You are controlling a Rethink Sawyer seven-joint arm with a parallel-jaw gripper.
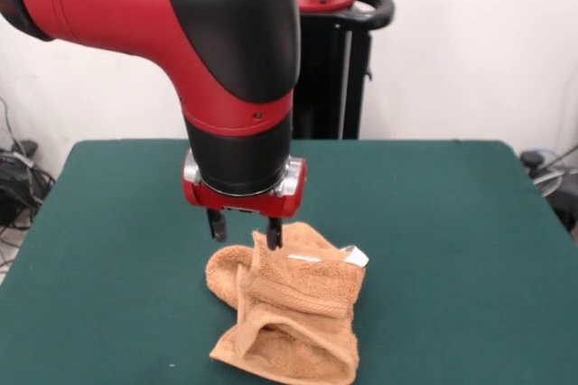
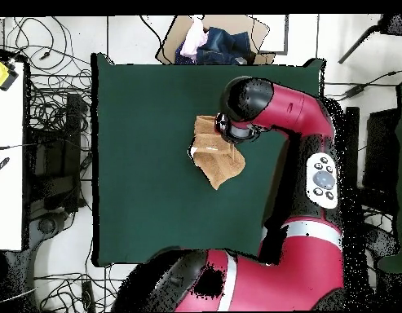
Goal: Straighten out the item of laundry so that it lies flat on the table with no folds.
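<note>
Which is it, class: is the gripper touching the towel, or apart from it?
Apart from it. In the front view one finger of the gripper hovers in front of the towel's raised top edge; the other hangs beside it.

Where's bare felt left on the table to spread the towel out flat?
Front view: the table is bare to the right of the towel, out to the right edge, and to its left, out to the left edge. A bare strip also runs behind the arm along the far edge. Crowded only at the crumpled towel, where the claw hovers above its top fold.
</note>
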